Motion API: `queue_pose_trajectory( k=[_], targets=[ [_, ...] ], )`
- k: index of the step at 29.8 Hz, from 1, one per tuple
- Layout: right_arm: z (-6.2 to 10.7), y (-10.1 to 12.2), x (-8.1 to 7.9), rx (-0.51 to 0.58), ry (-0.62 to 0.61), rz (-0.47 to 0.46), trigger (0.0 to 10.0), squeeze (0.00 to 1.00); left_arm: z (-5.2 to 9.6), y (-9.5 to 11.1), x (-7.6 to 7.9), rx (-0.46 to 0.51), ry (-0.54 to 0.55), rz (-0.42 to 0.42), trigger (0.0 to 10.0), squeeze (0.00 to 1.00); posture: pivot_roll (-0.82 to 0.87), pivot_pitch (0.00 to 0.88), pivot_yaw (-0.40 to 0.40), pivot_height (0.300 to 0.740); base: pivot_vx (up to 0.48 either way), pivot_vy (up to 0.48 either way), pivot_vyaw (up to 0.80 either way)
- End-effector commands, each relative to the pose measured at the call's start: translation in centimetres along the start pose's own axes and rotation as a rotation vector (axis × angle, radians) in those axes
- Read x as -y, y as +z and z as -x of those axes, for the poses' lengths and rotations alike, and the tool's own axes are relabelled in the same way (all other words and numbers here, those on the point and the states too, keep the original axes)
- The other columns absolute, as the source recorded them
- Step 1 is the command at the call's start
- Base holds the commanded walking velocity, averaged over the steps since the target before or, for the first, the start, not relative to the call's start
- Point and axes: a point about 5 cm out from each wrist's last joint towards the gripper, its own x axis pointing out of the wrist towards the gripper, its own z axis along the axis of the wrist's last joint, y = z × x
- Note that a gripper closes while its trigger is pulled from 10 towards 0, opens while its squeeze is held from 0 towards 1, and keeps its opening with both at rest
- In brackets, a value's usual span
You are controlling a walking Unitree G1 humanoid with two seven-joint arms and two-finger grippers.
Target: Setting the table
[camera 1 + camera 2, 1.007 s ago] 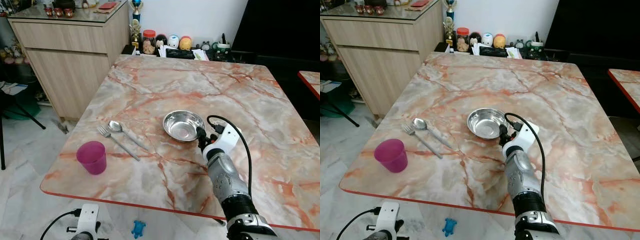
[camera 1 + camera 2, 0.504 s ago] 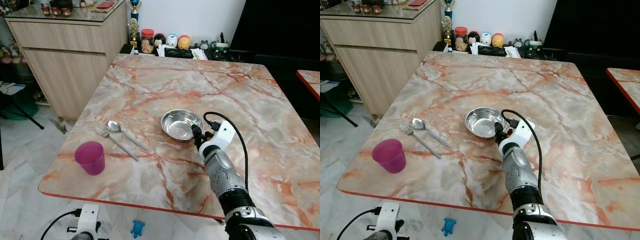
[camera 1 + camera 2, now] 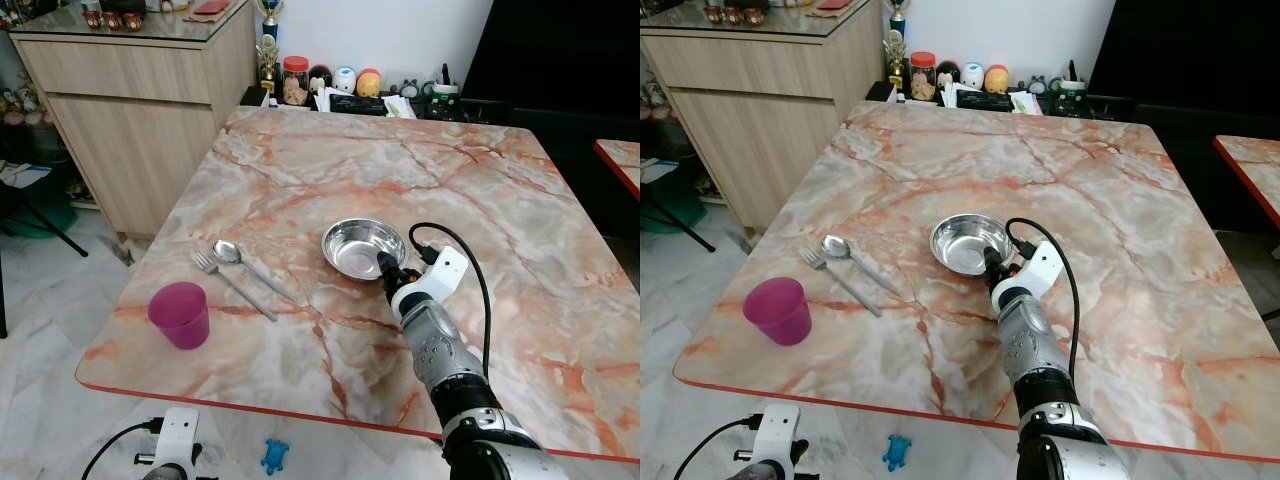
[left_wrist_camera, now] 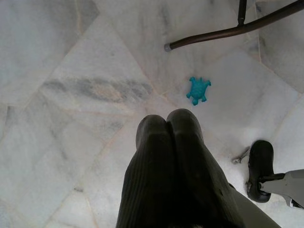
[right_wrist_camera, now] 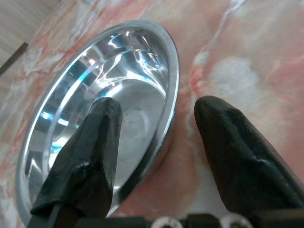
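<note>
A shiny steel bowl (image 3: 362, 246) sits near the middle of the marble table (image 3: 400, 170). My right gripper (image 3: 386, 268) is at the bowl's near right rim, open. In the right wrist view one finger (image 5: 90, 152) hangs over the bowl's inside (image 5: 99, 123) and the other finger (image 5: 242, 156) stands outside the rim, which lies between them untouched. A spoon (image 3: 246, 264) and a fork (image 3: 233, 285) lie side by side left of the bowl. A magenta cup (image 3: 181, 314) stands near the table's front left corner. My left gripper (image 4: 168, 124) hangs idle over the floor, shut.
A wooden sideboard (image 3: 140, 110) stands at the left. Jars, figurines and a mug (image 3: 345, 85) crowd a low shelf beyond the table's far edge. A small blue turtle toy (image 4: 198, 90) lies on the floor by a chair leg. A second table's corner (image 3: 620, 160) shows at the right.
My right gripper has crept forward and left, from just short of the bowl until its open fingers straddle the near rim. The camera shifted slightly.
</note>
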Motion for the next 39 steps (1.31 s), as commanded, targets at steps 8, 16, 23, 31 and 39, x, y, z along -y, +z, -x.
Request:
queue_pose_trajectory(
  k=[8,16,23,31,39],
  targets=[
    [-0.33,-0.09,0.06,-0.027,-0.025,-0.123,10.0,0.00,0.01,-0.32,0.53,-0.018,-0.020,-0.009,10.0,0.00,0.13,0.022,-0.070,0.740,0.000,0.000,0.00],
    [-0.34,-0.43,0.09,-0.043,-0.026,-0.117,0.0,0.00,0.02,-0.35,0.45,-0.019,-0.018,-0.012,10.0,0.00,0.13,0.016,-0.071,0.740,0.000,0.000,0.00],
    [-0.29,-0.61,0.14,-0.038,-0.024,-0.123,0.0,0.00,0.03,-0.36,0.53,-0.018,-0.022,-0.013,10.0,0.00,0.13,0.006,-0.072,0.740,0.000,0.000,0.00],
    [-0.22,-0.31,0.32,-0.006,-0.023,-0.124,0.0,0.00,0.05,-0.47,0.55,-0.021,-0.021,-0.019,10.0,0.00,0.13,0.000,-0.074,0.740,0.000,0.000,0.00],
    [-0.05,0.01,0.14,0.046,-0.002,-0.162,0.0,0.00,0.07,-0.57,0.50,-0.025,-0.014,-0.022,10.0,0.00,0.13,0.000,-0.075,0.740,0.000,0.000,0.00]
  ],
)
